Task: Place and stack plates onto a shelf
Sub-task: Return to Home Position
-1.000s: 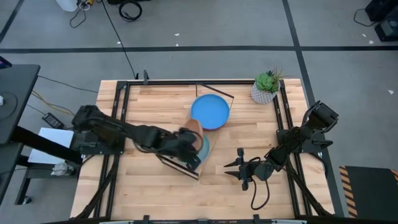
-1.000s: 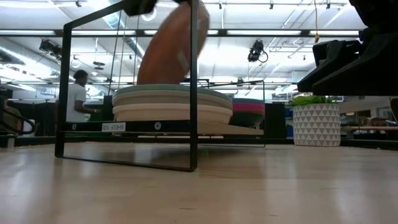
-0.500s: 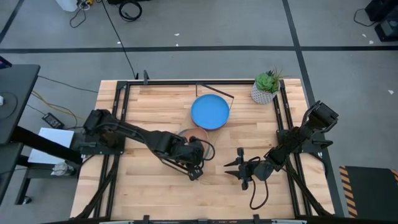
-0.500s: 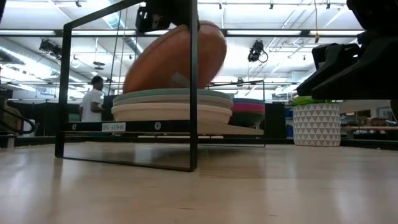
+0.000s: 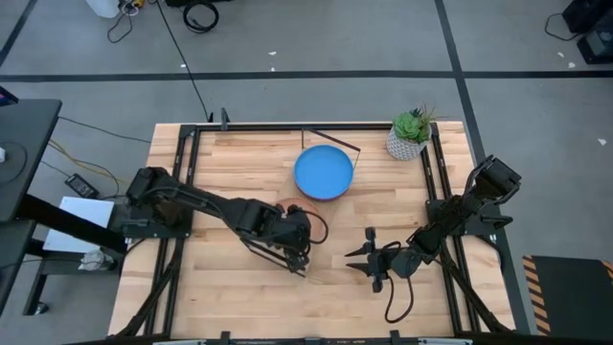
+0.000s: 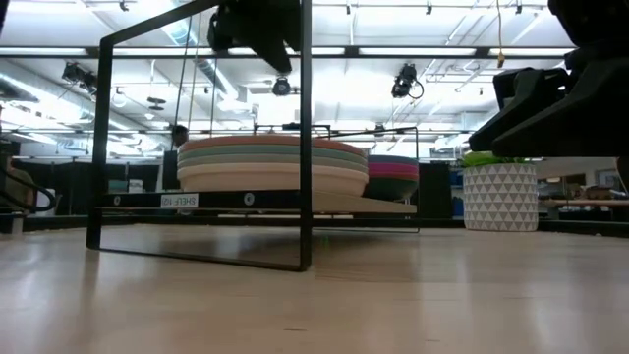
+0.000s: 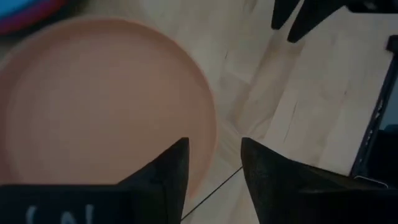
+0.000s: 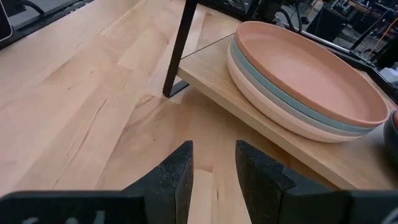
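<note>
Over the shelf's (image 8: 205, 78) front end: left gripper (image 7: 214, 148), empty, jaws narrowly parted, directly above the terracotta plate (image 7: 93, 106) topping the stack (image 6: 265, 169). Probably straight up first, then leftward home. Right gripper (image 8: 213, 150), likewise narrowly parted, over the table's (image 5: 239, 153) front half, just right of the middle.

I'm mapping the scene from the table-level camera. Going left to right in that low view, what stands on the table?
Near stack of round plastic plates, terracotta over teal over cream → pink round plate in the farther stack → white triangle-patterned pot with a green plant.
</note>
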